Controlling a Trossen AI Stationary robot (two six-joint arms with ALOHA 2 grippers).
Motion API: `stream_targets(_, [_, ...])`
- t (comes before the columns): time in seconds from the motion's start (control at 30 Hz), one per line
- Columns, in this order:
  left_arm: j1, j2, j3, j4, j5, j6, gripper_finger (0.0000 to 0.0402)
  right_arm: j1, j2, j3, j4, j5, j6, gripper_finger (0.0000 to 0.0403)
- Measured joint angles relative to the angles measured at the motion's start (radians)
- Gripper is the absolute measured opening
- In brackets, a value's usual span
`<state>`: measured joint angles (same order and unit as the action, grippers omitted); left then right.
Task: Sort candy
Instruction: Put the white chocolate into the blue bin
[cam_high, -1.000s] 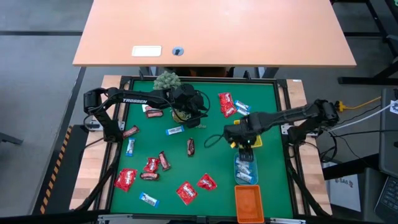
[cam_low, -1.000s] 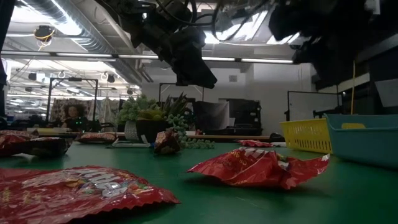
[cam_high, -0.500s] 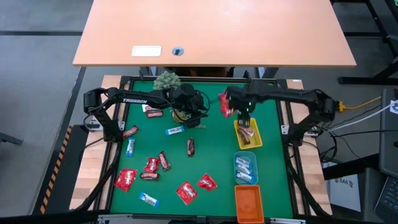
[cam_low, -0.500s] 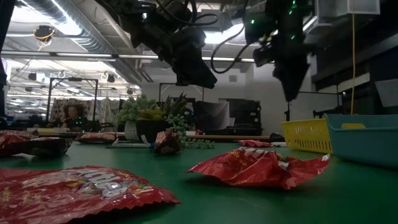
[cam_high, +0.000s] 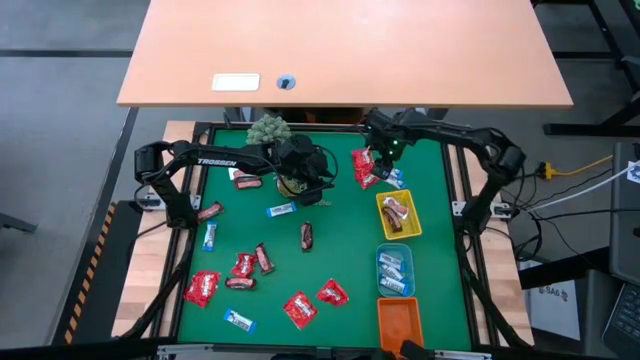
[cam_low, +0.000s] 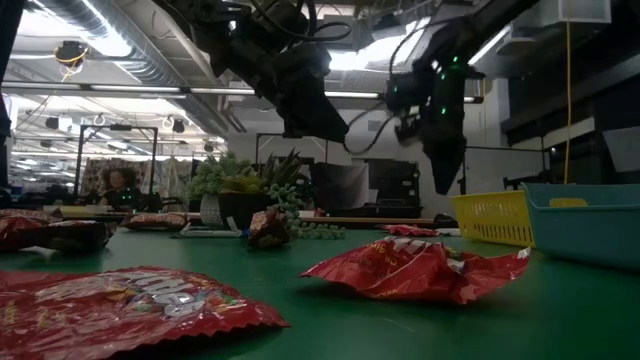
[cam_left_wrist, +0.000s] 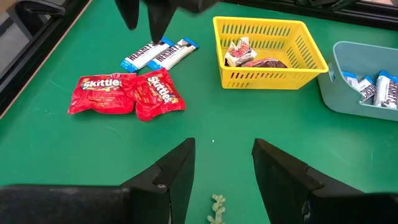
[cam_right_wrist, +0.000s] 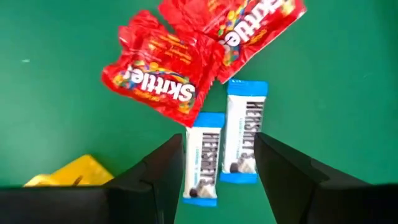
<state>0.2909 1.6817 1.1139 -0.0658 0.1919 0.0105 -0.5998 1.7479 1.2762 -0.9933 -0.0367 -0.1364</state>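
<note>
The right gripper (cam_high: 385, 152) hangs over the far right part of the green felt-covered desk (cam_high: 340, 260), its two dark fingers (cam_right_wrist: 163, 171) parted and holding nothing. Directly below and between those fingers lie two small blue-and-white wrapped chocolate bars (cam_right_wrist: 229, 146), side by side and touching, flat on the desk. Just beyond them, away from the fingers, sit two shiny red candy packets (cam_right_wrist: 180, 68), overlapping.

To do this pick well, the fingers should likely straddle only one bar across its narrow width, then descend straight, so the neighbouring bar is not dragged along. The pale blue plastic tray (cam_high: 394, 270), already holding similar bars, seems the fitting destination.

The left gripper (cam_high: 312, 190) waits near the small green potted plant (cam_high: 268, 130), fingers parted and empty.
</note>
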Motion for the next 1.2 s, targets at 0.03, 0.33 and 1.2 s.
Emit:
stream_targets(0.03, [0.0,0.0,0.0,0.0,0.0,0.0,0.0156,-0.004,0.016,0.0,0.003,0.0,0.0,0.0193])
stream_targets(0.33, [0.0,0.0,0.0,0.0,0.0,0.0,0.0156,-0.003,0.118,-0.001,0.011,0.025,0.042,0.0193])
stream_targets(1.2, [-0.016,0.0,0.0,0.0,-0.001,0.0,0.0156,-0.005,0.189,-0.001,0.076,0.17,0.091,0.0193])
